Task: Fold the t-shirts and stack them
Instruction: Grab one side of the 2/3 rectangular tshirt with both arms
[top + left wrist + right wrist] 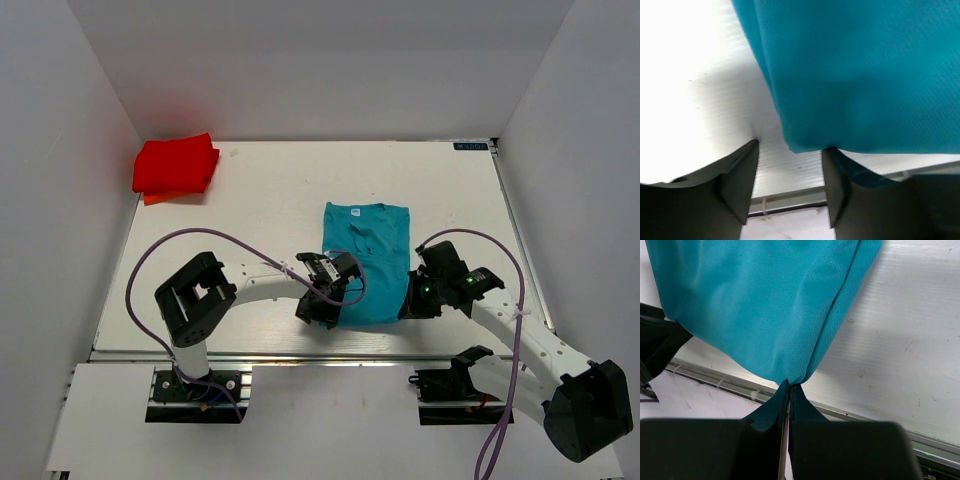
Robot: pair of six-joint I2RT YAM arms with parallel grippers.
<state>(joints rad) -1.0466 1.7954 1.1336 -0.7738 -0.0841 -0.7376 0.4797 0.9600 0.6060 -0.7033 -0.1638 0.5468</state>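
Near the middle of the bench [270, 190], toward its near edge, we see the teal t-shirt [368, 255] lying flat. The right hand [789, 386] is closed tight on its near right corner, with cloth pinched between the fingers. The left hand [790, 146] has its fingers apart at the near left corner and grips nothing. The red t-shirt [176, 166] lies folded in the far left corner.

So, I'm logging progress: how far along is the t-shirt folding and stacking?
Done: the red t-shirt lies folded at the far left corner of the table. In hand: the teal t-shirt, its near right corner pinched by the right tool, the left tool open at the near left corner. Left: finishing that fold and stacking the two.
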